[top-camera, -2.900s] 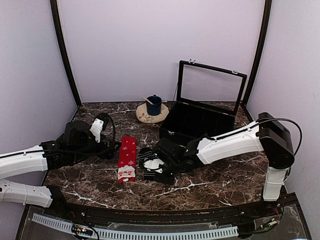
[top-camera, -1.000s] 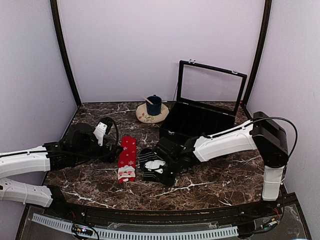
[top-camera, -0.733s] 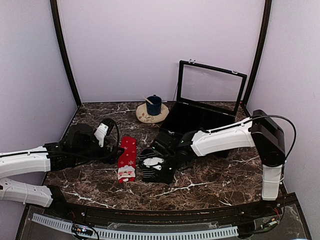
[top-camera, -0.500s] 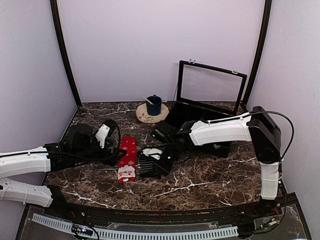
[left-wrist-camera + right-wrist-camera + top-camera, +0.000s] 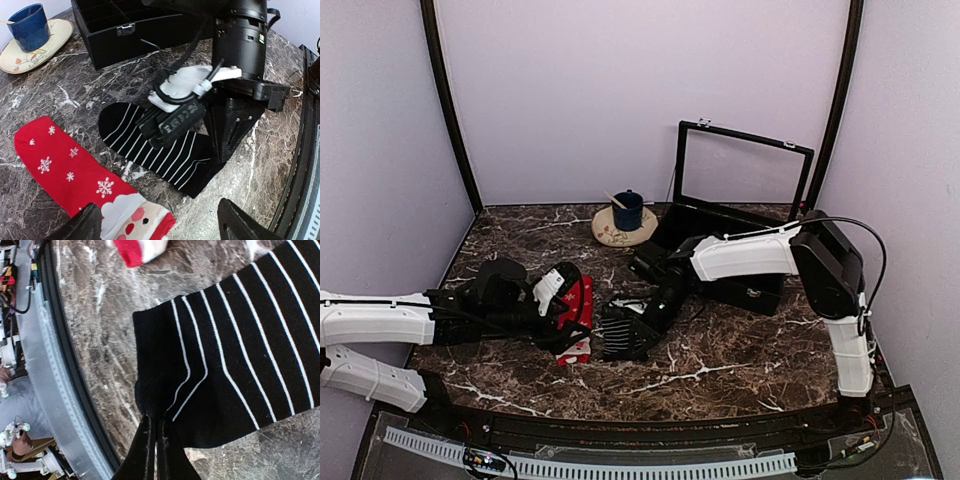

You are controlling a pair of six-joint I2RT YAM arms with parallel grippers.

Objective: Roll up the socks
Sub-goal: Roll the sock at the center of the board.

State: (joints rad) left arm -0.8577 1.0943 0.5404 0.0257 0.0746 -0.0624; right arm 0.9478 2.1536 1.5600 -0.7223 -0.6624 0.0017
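Note:
The red sock (image 5: 65, 167) with snowflakes and a Santa face lies flat on the marble. My left gripper (image 5: 161, 231) hovers just above its Santa end, open, with one finger (image 5: 90, 226) on each side. From above, the left gripper (image 5: 574, 316) hides part of the red sock (image 5: 583, 296). The black striped sock (image 5: 145, 142) lies just right of it. My right gripper (image 5: 156, 420) is shut on the black striped sock (image 5: 235, 375), pinching its near cuff edge. In the top view, the right gripper (image 5: 642, 320) reaches down onto the black sock (image 5: 618, 338).
A blue cup (image 5: 627, 209) on a cream saucer (image 5: 613, 236) stands at the back. An open black compartment box (image 5: 745, 285) with its lid raised sits at the back right, right behind my right forearm. The table's front rail (image 5: 65, 390) runs close to the black sock.
My left gripper slid right over the red sock. The right arm drew its forearm back toward the box, turned its gripper onto the black sock's near edge and shut it there.

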